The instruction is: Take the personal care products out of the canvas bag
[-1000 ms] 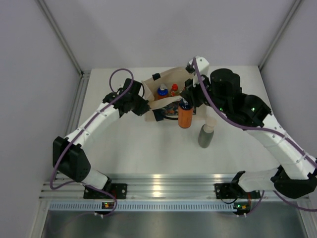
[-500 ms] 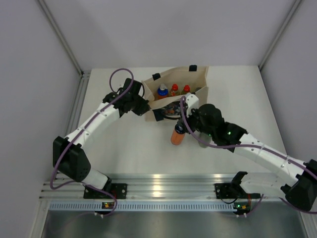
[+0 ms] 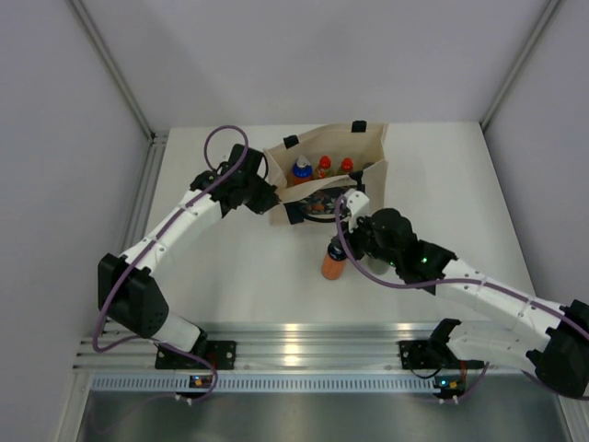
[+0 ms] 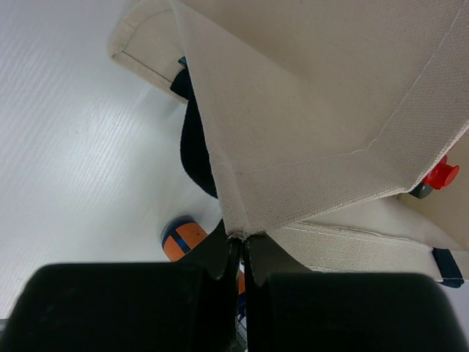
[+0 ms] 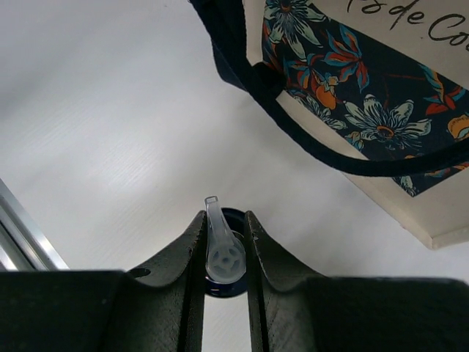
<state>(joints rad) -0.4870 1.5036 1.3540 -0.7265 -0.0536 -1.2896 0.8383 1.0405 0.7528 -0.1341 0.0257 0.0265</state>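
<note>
The beige canvas bag (image 3: 368, 152) stands open at the back of the table, its floral panel (image 5: 352, 110) facing the arms. Inside it I see a blue-topped bottle (image 3: 301, 168) and two red-capped bottles (image 3: 324, 167). My left gripper (image 3: 272, 204) is shut on the bag's left corner (image 4: 242, 227). My right gripper (image 5: 223, 253) is shut on the clear pump top of an orange bottle (image 3: 333, 264), which it holds upright in front of the bag. Whether the bottle's base touches the table I cannot tell.
The bag's black handle (image 5: 293, 128) loops down just beyond the right gripper. The white table (image 3: 248, 267) runs to grey walls on three sides, with an aluminium rail (image 3: 304, 341) along the near edge.
The right arm has carried the orange bottle away from the bag's front, toward the near side and lower down. The left arm has held still on the bag.
</note>
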